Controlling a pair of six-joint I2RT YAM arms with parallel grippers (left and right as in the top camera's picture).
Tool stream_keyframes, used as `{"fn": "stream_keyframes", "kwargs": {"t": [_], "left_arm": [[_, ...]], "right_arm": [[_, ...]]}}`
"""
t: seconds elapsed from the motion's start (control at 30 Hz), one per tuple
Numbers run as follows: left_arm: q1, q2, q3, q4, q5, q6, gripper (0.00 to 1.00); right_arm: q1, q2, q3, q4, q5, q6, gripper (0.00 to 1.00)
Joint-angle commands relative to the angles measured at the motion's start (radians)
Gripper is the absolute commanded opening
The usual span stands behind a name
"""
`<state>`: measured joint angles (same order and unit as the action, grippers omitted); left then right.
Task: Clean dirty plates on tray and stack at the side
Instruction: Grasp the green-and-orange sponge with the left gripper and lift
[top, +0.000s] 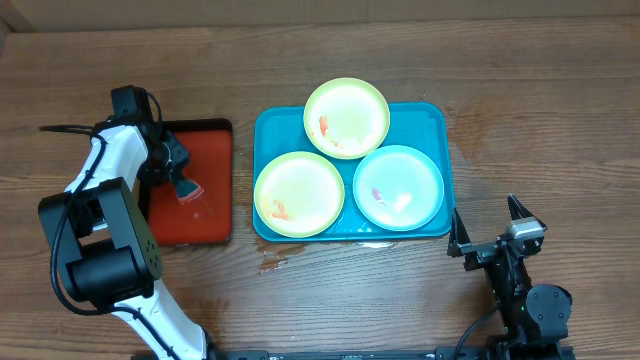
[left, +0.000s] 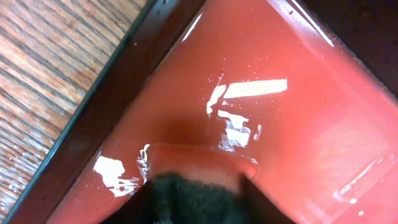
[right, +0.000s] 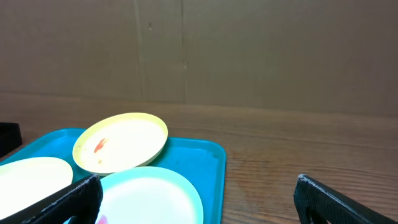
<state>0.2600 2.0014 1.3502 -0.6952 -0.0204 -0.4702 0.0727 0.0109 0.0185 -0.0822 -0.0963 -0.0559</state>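
Note:
The turquoise tray (top: 440, 115) holds three plates. A yellow-green plate (top: 346, 118) is at the far side, resting partly on the other two. A second yellow-green plate (top: 299, 194) is front left and a light blue plate (top: 398, 187) front right. The yellow-green plates show red-orange smears, the light blue one a pink smear. My left gripper (top: 183, 180) is low over the red tray, its fingers closed round a dark fuzzy scouring pad (left: 199, 196). My right gripper (top: 490, 232) is open and empty, right of the turquoise tray's front corner. Its view (right: 198, 183) shows the light blue plate (right: 149, 196) and the far plate (right: 121, 142).
A smaller red tray (top: 205, 215) with a black rim (left: 118, 81) lies left of the turquoise tray. Small wet marks (top: 275, 262) are on the wooden table in front of the tray. A cardboard wall (right: 249, 50) closes the back.

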Motion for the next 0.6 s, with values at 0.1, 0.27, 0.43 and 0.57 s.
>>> {"fn": "stream_keyframes", "kwargs": {"t": [0.1,0.27,0.43,0.57], "left_arm": [[0.002,0.022,0.019,-0.037,-0.013,-0.001,0.13],[0.002,0.022,0.020,-0.098,-0.011,-0.001,1.00],[0.002,0.022,0.020,-0.204,0.037,-0.001,1.00],[0.002,0.022,0.020,-0.262,0.078,-0.001,0.92]], "right_arm": [[-0.003,-0.008,-0.010,0.005,0.010,0.004,1.00],[-0.003,-0.008,-0.010,0.005,0.010,0.004,1.00],[-0.003,-0.008,-0.010,0.005,0.010,0.004,1.00],[-0.003,-0.008,-0.010,0.005,0.010,0.004,1.00]]}}
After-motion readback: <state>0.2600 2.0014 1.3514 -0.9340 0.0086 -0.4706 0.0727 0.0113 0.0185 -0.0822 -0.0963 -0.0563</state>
